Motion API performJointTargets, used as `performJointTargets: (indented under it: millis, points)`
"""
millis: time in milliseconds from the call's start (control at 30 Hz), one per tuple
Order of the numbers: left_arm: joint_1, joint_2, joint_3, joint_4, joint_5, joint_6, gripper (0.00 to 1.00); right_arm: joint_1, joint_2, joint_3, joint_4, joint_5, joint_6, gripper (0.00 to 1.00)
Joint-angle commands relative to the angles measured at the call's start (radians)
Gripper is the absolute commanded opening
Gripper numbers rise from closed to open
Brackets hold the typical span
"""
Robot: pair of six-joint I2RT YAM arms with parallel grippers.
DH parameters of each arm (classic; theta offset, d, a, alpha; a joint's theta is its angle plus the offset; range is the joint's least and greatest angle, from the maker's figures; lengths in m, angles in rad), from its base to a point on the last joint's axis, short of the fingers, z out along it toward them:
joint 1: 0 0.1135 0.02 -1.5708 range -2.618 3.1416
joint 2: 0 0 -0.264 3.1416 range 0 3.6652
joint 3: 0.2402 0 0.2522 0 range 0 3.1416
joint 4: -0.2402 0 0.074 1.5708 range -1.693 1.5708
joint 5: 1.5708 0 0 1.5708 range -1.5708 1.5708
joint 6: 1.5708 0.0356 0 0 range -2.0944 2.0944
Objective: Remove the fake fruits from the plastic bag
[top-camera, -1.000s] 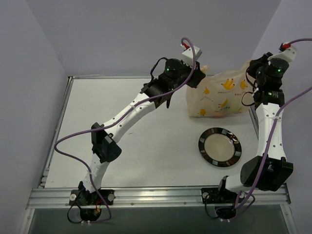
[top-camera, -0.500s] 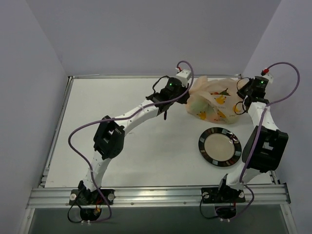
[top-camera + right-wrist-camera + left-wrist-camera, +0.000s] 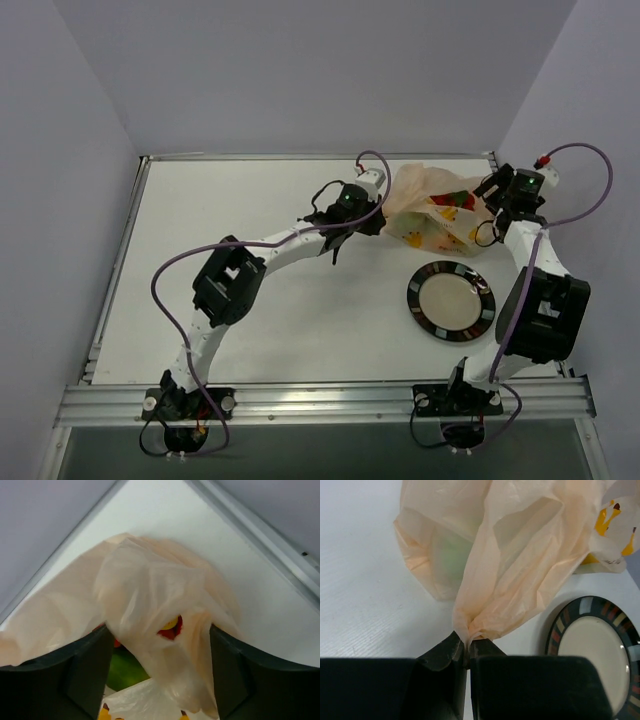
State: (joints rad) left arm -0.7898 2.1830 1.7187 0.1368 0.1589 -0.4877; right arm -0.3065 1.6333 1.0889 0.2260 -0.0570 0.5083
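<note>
Bag [image 3: 425, 215]: slumped on the tabletop [image 3: 200, 210] near its far right corner, just beyond the plate [image 3: 488, 305]. A second ago it hung stretched high between both arms; now it is down and slack.
Fruits [image 3: 170, 626]: all inside the bag. A red-and-yellow piece and a green one show at the mouth in the right wrist view, and a green blur shows through the film in the left wrist view. None out yet.
Left claw [image 3: 466, 647]: pinched tight on a gathered fold of the bag's left side, low over the tabletop.
Right claw [image 3: 157, 635]: a second ago it held up the bag's right side; now its fingers stand wide with loose film draped between them, no grip apparent.
Meaning: the left claw seems to anchor the bag while the right claw is free to reach in. Unloading has not begun.
Risk: film sags across the opening, so a grab may catch plastic along with fruit.
</note>
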Motion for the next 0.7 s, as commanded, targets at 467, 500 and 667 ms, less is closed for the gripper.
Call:
performJointTargets:
  millis: [467, 500, 667]
  points:
    - [-0.026, -0.169, 0.007, 0.178, 0.082, -0.109, 0.02, 0.253, -0.307, -0.017, -0.114, 0.021, -0.181, 0.17]
    - [-0.026, -0.175, -0.002, 0.178, 0.082, -0.109, 0.02, 0.253, -0.285, -0.008, -0.113, 0.014, -0.188, 0.13]
    - [-0.026, -0.218, -0.027, 0.176, 0.088, -0.101, 0.02, 0.239, -0.167, 0.095, -0.119, -0.082, -0.255, 0.2]
